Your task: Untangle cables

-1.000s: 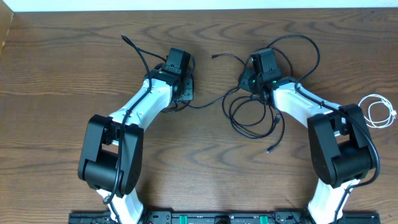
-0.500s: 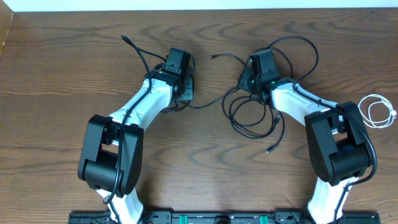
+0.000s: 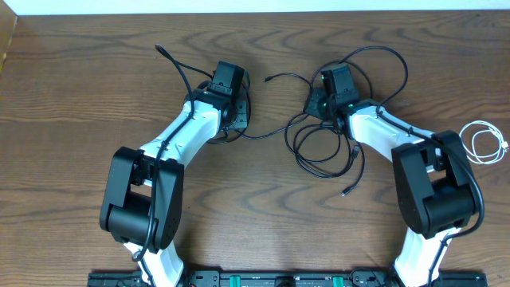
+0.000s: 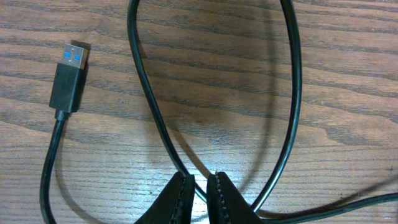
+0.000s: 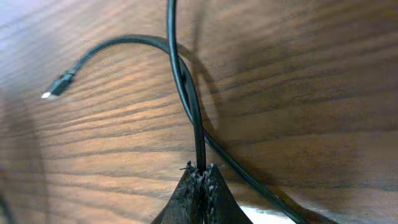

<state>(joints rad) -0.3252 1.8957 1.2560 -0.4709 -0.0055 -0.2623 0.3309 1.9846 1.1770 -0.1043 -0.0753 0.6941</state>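
Observation:
The long black cable point(image 3: 323, 147) lies in tangled loops on the wooden table between the arms, with a small plug point(image 3: 267, 78) at one free end. My left gripper point(image 3: 236, 119) is slightly open over a strand of it, seen in the left wrist view point(image 4: 200, 186) with a loop point(image 4: 292, 99) and a USB plug point(image 4: 69, 81) lying ahead. My right gripper point(image 3: 313, 105) is shut on another strand and holds it over the table point(image 5: 200, 171); a small plug point(image 5: 55, 87) lies beyond. The white cable point(image 3: 486, 143) lies coiled at the far right, apart from both grippers.
My left arm's own cable point(image 3: 159, 49) loops at the upper left, and one plug point(image 3: 344, 193) lies below the loops. The table's far edge point(image 3: 255, 11) runs along the top.
The free plug end between the two grippers has shifted slightly left and down. Both arms have barely moved and the left gripper is unchanged, but the right gripper has closed.

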